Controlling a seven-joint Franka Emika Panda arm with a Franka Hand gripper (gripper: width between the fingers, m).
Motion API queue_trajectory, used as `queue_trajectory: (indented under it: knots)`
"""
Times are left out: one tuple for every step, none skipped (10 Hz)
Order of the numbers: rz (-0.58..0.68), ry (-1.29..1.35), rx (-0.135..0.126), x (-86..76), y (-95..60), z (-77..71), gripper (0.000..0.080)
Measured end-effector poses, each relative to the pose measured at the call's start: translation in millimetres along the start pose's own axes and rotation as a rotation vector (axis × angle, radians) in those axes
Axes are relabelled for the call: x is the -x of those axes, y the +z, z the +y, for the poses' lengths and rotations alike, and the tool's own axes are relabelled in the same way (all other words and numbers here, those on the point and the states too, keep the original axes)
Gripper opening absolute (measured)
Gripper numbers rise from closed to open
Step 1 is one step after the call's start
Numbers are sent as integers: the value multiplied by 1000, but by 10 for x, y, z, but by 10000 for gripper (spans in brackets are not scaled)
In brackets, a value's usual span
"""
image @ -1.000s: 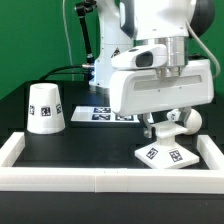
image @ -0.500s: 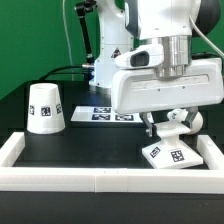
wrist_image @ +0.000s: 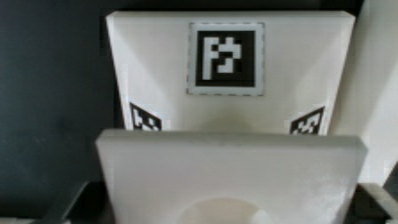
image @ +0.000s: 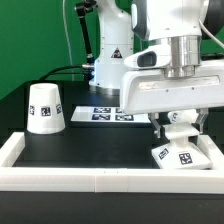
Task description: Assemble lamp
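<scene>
The claw (image: 166, 133) sits over the flat square matte white lamp base (image: 183, 156); it grips the base. Base placement seems in hand; next calls for a clean release.

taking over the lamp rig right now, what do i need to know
Pincer: down low at the base; it is partly open, closed on the base.
Base: held in the pincer, tags up, at the exterior view's right.
Bulb: just behind the pincer, partly hidden; it does not look seated in the base.
Shade: standing alone, wide end down, at the exterior view's left.
Done: no parts visibly joined.
Left: probably bulb into base, then shade on top.
</scene>
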State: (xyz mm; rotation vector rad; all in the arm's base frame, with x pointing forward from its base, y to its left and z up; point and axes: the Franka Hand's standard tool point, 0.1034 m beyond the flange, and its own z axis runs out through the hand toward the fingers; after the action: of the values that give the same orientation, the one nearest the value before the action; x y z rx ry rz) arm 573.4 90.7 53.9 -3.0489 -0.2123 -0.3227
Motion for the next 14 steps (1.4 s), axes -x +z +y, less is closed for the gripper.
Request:
queue_trajectory:
  knots:
    - [5,1,0,-29,9,3,534]
    - [27,4,0,-100,20,10,534]
    - [50,18,0,-185,39,19,534]
    - [61,27,-2,-252,49,28,534]
    - [70,32,-2,-325,64,37,534]
    - [70,37,-2,-339,68,30,534]
    - [70,37,-2,-339,68,30,535]
    - [70,37,-2,-339,68,30,535]
    - [68,30,-1,-334,63,32,535]
    - [69,19,-1,-339,51,28,535]
    - [70,5,-1,-337,34,27,654]
    - [69,3,-1,-315,4,14,686]
    - [66,-1,-2,-272,-18,-6,686]
    - [60,-7,-1,-206,-60,-25,697]
